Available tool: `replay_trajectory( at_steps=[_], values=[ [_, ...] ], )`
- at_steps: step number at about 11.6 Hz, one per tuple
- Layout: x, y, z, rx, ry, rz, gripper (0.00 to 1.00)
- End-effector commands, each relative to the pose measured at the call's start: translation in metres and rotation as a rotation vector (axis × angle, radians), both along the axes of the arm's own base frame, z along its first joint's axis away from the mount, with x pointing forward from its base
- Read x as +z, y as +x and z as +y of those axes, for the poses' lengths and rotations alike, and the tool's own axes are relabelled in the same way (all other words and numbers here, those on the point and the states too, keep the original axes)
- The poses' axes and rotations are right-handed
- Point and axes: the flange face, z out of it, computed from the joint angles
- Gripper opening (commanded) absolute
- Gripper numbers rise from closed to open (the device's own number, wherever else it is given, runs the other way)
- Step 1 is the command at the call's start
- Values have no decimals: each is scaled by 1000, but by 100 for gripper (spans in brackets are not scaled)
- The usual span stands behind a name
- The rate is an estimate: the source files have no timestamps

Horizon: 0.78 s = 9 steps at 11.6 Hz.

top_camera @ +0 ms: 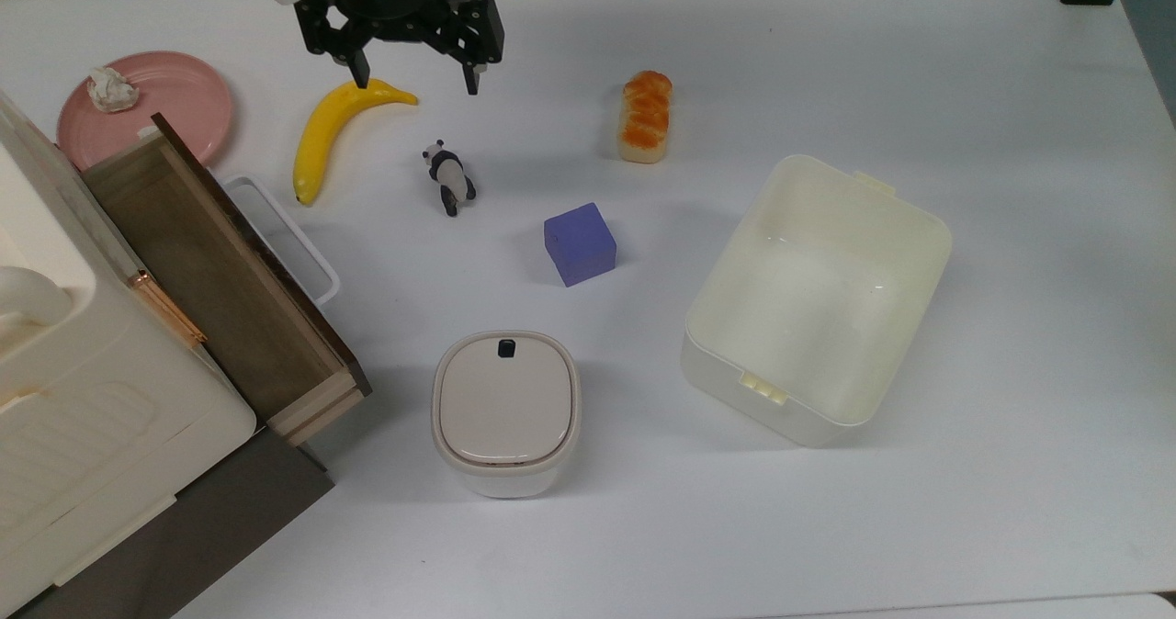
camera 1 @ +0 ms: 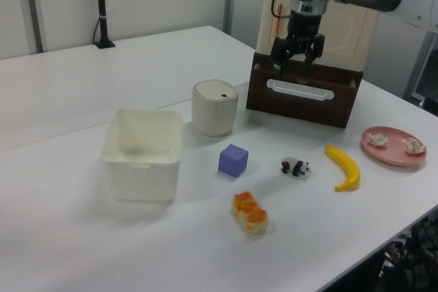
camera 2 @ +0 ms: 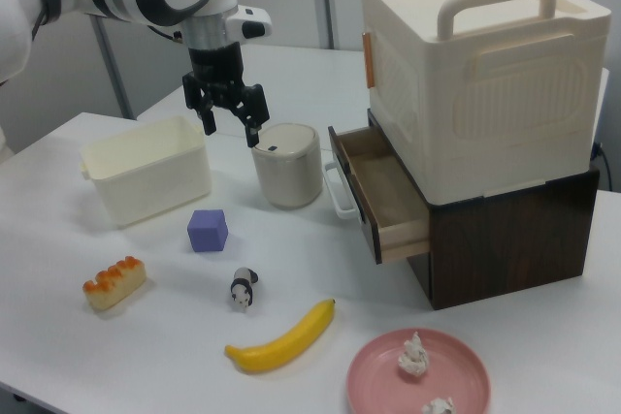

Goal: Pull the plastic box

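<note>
One white table [top_camera: 1011, 141] under plain pale walls. Plastic box [top_camera: 816, 299] sits right of centre in the top view; claw [top_camera: 415, 75], fingers spread and empty, upper left, well apart.

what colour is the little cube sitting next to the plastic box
The cube is purple-blue; the top view shows it best.

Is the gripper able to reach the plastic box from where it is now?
Probably yes. The open gripper hangs above the toy panda, and the plastic box stands lidless with bare table around it.
</note>
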Motion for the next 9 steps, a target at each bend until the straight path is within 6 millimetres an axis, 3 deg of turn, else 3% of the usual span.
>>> replay_trajectory(
  at_steps=[1,7,9],
  values=[
    [-12,2,0,-3,-33,17,100],
    [-13,3,0,0,-33,19,100],
    [-23,7,-1,86,-32,34,100]
  ],
)
